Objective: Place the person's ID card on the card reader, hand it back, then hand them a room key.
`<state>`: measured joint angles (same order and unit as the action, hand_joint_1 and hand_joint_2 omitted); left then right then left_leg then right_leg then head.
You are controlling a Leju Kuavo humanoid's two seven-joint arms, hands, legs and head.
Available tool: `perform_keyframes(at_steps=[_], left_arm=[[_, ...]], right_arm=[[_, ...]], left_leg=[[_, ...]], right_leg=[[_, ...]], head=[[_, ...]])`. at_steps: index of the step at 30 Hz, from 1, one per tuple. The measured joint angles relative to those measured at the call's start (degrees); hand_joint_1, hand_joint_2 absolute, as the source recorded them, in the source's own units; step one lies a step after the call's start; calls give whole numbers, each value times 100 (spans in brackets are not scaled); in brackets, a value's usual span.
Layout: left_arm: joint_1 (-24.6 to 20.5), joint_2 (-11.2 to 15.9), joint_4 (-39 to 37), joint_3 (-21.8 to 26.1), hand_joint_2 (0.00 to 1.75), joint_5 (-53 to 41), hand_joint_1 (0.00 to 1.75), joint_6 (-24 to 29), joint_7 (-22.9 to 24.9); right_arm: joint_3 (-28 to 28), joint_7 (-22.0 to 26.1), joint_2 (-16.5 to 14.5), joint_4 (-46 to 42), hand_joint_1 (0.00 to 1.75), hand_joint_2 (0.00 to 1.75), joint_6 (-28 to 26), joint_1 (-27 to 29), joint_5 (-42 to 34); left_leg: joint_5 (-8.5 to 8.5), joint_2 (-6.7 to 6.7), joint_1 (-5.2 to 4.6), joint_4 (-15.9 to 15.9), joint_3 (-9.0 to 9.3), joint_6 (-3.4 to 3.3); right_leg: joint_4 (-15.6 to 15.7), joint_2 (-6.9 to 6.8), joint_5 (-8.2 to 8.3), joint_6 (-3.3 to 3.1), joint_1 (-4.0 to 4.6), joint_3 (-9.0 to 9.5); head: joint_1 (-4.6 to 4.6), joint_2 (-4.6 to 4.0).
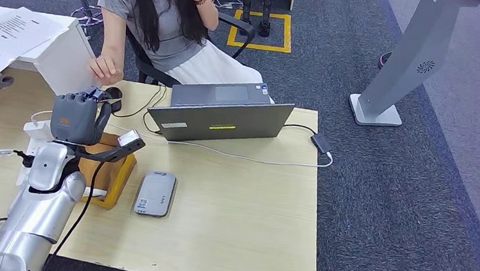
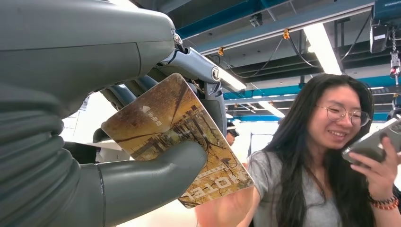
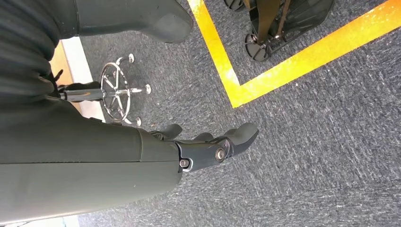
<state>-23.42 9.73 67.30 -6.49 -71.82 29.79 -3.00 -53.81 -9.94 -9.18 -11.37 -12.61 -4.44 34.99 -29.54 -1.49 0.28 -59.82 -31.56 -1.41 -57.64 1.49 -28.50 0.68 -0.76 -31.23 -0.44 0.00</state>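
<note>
Room key (image 2: pixel 177 144) in left robot hand (image 1: pixel 79 119).

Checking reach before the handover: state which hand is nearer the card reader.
Left. The left hand is raised over the table just beyond the card reader; the right hand hangs over carpet.

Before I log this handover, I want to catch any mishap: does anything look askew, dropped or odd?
Nothing looks dropped or damaged. The left robot hand grips the room key card raised toward the person, who is on a phone, one hand held out near the card. The card reader lies flat on the desk.
</note>
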Motion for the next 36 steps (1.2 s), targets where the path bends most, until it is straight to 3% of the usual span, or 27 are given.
perform_keyframes(at_steps=[10,18,23,36], left_arm=[[83,-12,3,-31,175,21,175,-13,-65],[752,-217,239,-462,175,-399,175,-252,48],[877,-254,338,-541,175,-412,175,-299,58],[1332,-453,523,-1198,175,-695,175,-1079,447]], right_arm=[[-38,51,0,0,0,175,34,-1,-18],[-105,31,0,0,0,175,-28,1,-79],[-117,26,0,0,0,175,-33,8,-85],[-268,101,0,0,0,175,-33,12,-192]], left_leg=[[0,0,0,0,0,0],[0,-1,-3,0,-6,0],[0,-1,-3,0,-6,-1],[1,-2,-4,0,-10,-3]], right_leg=[[0,0,0,0,0,0],[3,0,-1,1,-3,-4],[4,-1,0,1,-3,-4],[7,-2,1,2,-3,-4]], head=[[1,0],[2,0],[1,0],[1,0]])
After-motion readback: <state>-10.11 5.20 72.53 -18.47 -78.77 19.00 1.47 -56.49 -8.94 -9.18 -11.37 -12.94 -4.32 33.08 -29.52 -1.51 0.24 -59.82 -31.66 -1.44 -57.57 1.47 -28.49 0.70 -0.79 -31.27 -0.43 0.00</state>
